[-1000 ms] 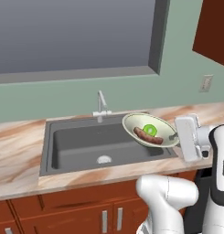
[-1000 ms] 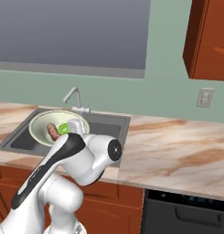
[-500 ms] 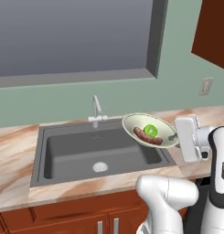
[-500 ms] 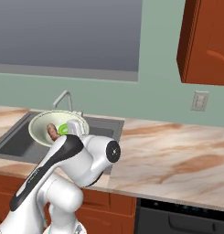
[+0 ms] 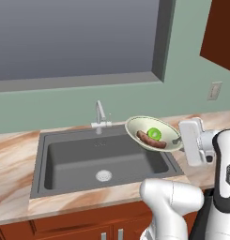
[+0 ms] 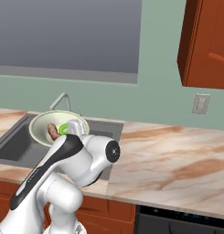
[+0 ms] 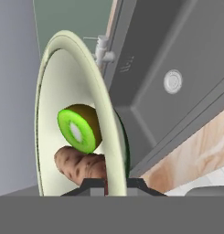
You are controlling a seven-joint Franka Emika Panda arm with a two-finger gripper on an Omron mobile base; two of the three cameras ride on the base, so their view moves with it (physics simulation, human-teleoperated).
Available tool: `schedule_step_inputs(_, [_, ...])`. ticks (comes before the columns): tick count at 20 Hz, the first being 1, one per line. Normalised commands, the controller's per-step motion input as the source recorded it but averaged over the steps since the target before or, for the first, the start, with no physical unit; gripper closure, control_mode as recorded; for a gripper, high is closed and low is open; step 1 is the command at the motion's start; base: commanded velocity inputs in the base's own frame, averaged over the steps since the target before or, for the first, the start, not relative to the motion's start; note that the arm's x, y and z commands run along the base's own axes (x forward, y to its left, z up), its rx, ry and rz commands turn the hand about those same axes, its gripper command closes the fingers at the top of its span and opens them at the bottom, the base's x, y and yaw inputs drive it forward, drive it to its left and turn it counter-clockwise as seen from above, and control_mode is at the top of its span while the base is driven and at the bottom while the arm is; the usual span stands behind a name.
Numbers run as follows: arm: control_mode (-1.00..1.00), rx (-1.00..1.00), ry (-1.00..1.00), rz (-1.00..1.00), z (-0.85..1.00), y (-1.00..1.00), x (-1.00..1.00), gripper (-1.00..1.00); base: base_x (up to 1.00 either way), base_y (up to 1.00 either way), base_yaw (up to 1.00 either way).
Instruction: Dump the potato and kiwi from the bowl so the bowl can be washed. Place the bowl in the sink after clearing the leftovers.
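Inside bowl (image 5: 135, 127): one potato (image 5: 151, 140), one kiwi (image 5: 154, 133)

**Where my cameras look**

My two base cameras sit behind my arm, left and right, facing forward and down at the sink (image 5: 102, 159); both share its faucet (image 5: 100, 115) and the bowl (image 5: 151, 133) above the sink's right side. My hand camera looks along the end effector (image 7: 115, 183), close against the bowl's rim.

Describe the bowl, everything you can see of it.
The bowl is wide, shallow and cream, with a thin darker rim. It is tilted, held up at its rim by the gripper over the right end of the sink, clear of the counter. Inside lie the halved green kiwi and the reddish-brown potato.
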Motion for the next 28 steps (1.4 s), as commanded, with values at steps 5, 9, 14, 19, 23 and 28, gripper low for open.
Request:
schedule_step_inputs(5, [-1.0, -0.06, 0.06, 0.0, -0.14, -0.19, 0.46, 1.0, 0.0, 0.0, 0.0])
schedule_step_inputs(9, [-1.0, -0.09, 0.13, 0.0, -0.16, -0.27, 0.59, 1.0, 0.0, 0.0, 0.0])
schedule_step_inputs(14, [-1.0, -0.15, 0.19, 0.01, -0.32, -0.2, 0.5, 1.0, 0.0, 0.0, 0.0])
schedule_step_inputs(19, [-1.0, -0.15, 0.2, 0.07, -0.53, -0.16, 0.17, 1.0, 0.0, 0.0, 0.0])
schedule_step_inputs(23, [-1.0, -0.01, 0.06, 0.02, -0.11, 0.0, 0.08, 1.0, 0.0, 0.0, 0.0])
schedule_step_inputs(28, [-1.0, 0.0, 0.11, 0.0, -0.07, 0.02, 0.0, 1.0, 0.0, 0.0, 0.0])
